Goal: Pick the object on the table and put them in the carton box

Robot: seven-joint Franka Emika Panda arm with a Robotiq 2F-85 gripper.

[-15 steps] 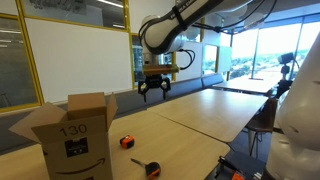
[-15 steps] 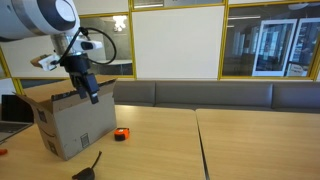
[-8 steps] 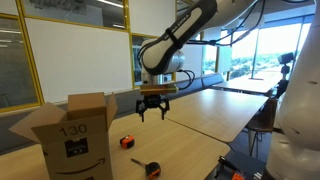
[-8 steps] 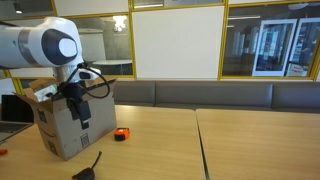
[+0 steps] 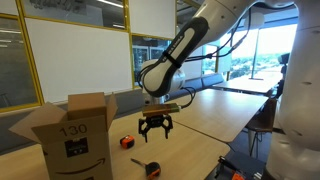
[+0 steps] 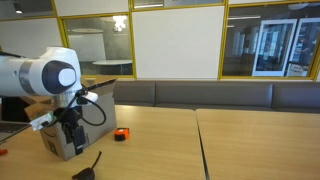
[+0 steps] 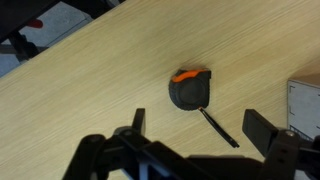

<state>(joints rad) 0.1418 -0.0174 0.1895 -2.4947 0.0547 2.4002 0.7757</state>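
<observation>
The gripper [image 5: 156,133], spread wide and empty, hovers above the black item with orange tip [image 7: 190,90] lying on the table [image 7: 90,90] near the carton box [image 5: 75,135]. Its thin tail (angled toward one finger) could catch on closing and twist it loose.

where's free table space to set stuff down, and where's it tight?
Free: the table half past the seam, bordered by the bench, is bare in an exterior view. Tight: beside the carton box, where the orange-and-black block and the black item with orange tip lie, the open gripper above the latter.
</observation>
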